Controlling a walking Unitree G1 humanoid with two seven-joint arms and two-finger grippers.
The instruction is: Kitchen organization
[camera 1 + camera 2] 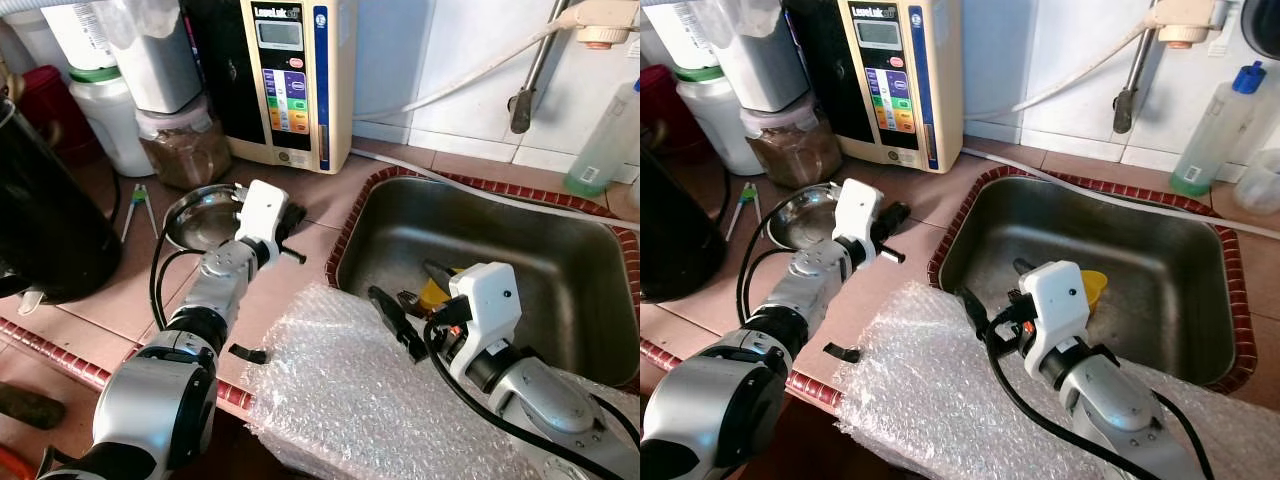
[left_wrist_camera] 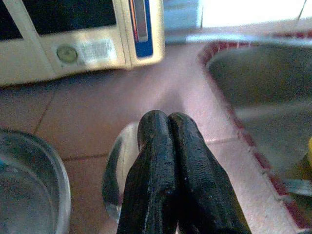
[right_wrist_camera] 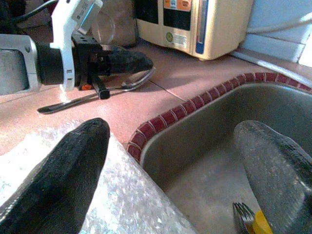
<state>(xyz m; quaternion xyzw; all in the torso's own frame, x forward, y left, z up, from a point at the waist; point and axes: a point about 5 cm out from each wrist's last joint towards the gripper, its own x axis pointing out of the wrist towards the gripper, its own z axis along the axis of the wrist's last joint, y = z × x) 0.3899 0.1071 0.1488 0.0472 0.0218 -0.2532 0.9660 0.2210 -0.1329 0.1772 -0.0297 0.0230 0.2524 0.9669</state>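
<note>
Spoon (image 2: 119, 180) bowl half hidden under pressed-together left gripper (image 2: 168, 119) fingers, fork (image 3: 243, 214) cut off by frame edge, left wrist view blurred throughout.

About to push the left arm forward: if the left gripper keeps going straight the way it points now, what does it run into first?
Probably the spoon lying on the counter just under the shut left gripper. Past it, bare counter leads toward the cream appliance. Depth is hard to judge.

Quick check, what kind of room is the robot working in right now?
A home kitchen counter, most likely: a steel sink set in reddish tiles, a wall-side water-filter unit, and a metal bowl by jars of dry goods.
</note>
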